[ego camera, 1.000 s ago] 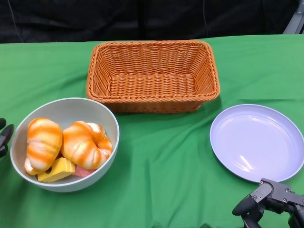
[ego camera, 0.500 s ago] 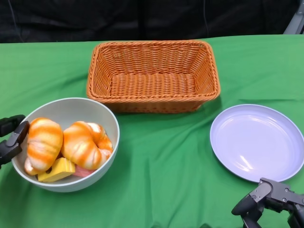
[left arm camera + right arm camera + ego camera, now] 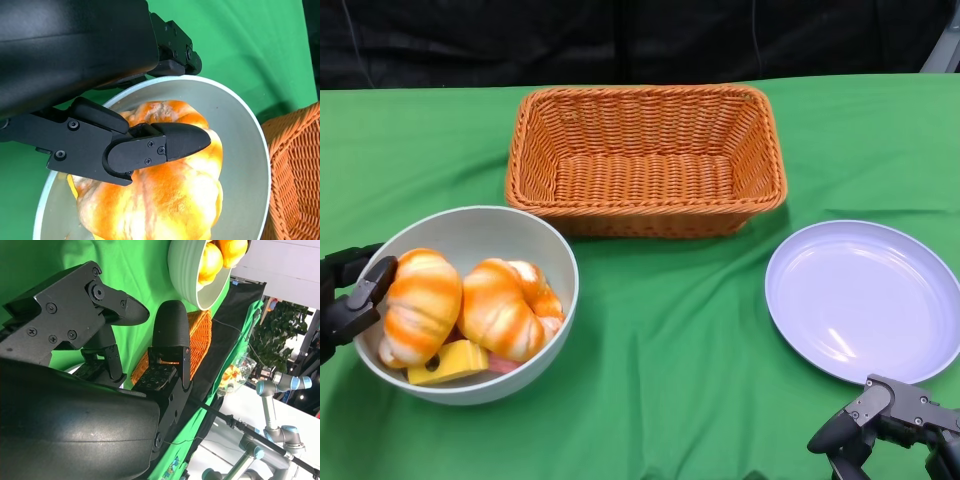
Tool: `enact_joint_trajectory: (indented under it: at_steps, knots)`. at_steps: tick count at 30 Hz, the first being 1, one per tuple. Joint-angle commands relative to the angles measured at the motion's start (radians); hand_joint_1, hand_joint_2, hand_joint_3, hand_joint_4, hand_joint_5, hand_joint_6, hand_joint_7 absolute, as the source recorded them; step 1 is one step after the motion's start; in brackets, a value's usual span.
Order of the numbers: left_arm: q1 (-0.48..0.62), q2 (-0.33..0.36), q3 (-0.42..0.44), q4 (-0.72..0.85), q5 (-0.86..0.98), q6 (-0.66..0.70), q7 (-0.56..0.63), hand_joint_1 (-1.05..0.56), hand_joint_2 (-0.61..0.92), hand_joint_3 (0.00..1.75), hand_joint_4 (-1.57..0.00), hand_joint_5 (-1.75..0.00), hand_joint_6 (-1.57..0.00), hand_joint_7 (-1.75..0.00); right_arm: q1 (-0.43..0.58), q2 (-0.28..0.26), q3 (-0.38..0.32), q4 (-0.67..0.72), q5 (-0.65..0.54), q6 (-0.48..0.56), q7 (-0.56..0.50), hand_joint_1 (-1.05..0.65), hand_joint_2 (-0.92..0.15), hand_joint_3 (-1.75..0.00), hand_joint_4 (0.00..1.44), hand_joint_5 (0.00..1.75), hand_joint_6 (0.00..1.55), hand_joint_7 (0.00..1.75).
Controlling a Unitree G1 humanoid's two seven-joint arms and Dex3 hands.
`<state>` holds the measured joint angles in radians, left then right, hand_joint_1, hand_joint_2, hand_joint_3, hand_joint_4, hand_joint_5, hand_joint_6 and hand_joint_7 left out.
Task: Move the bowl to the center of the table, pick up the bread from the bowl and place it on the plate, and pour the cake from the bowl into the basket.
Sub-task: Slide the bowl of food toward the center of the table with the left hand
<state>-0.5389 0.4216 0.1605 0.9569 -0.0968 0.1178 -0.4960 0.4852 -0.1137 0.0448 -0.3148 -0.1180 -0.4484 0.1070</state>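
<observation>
Here the left hand [image 3: 350,300] is at the bowl [image 3: 520,235] rim at near left, fingers open. The right hand [image 3: 890,425] rests near right, fingers nearly closed.

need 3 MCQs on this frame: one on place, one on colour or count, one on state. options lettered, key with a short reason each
1. Where does the bowl stand?
A. inside the basket
B. at the table's near left
C. on the plate

2. What colour is the plate?
A. orange
B. green
C. pale lilac

3. What does the basket hold?
A. nothing
B. bread
C. cake

Key:
1 B: the bowl sits at the near left, by the left hand, in front of the basket.
2 C: the plate is pale lilac on the green cloth.
3 A: only wicker shows inside the basket; the bread and the yellow cake are in the bowl.
</observation>
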Motion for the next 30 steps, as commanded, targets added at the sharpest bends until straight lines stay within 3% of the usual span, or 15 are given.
enact_joint_trajectory:
  at_steps: [1, 12, 21, 30]
  knots:
    - [0.030, -0.006, -0.010, -0.071, -0.014, 0.056, -0.026, -0.73, 0.92, 0.59, -0.35, -0.02, -0.27, 0.00, 0.002, -0.009, -0.005, 0.008, 0.008, -0.010, -0.001, -0.08, -0.52, -0.95, 0.82, 1.46, 0.82, 1.11]
    - [0.057, -0.007, -0.018, -0.146, -0.038, 0.114, -0.037, -0.73, 0.92, 0.60, -0.35, -0.01, -0.27, 0.00, 0.002, -0.009, -0.003, 0.007, 0.008, -0.010, -0.001, -0.08, -0.52, -0.95, 0.82, 1.45, 0.83, 1.11]
    - [0.114, -0.035, 0.000, -0.360, -0.149, 0.344, -0.085, -0.69, 0.92, 0.65, -0.25, 0.00, -0.19, 0.00, -0.005, -0.009, -0.001, 0.010, 0.003, -0.009, -0.002, -0.09, -0.53, -0.93, 0.81, 1.44, 0.82, 1.11]
    - [0.159, -0.057, -0.008, -0.508, -0.181, 0.453, -0.078, -0.69, 0.92, 0.64, -0.25, 0.00, -0.16, 0.00, -0.009, -0.007, 0.003, 0.014, 0.001, -0.009, -0.002, -0.10, -0.54, -0.93, 0.82, 1.46, 0.83, 1.11]
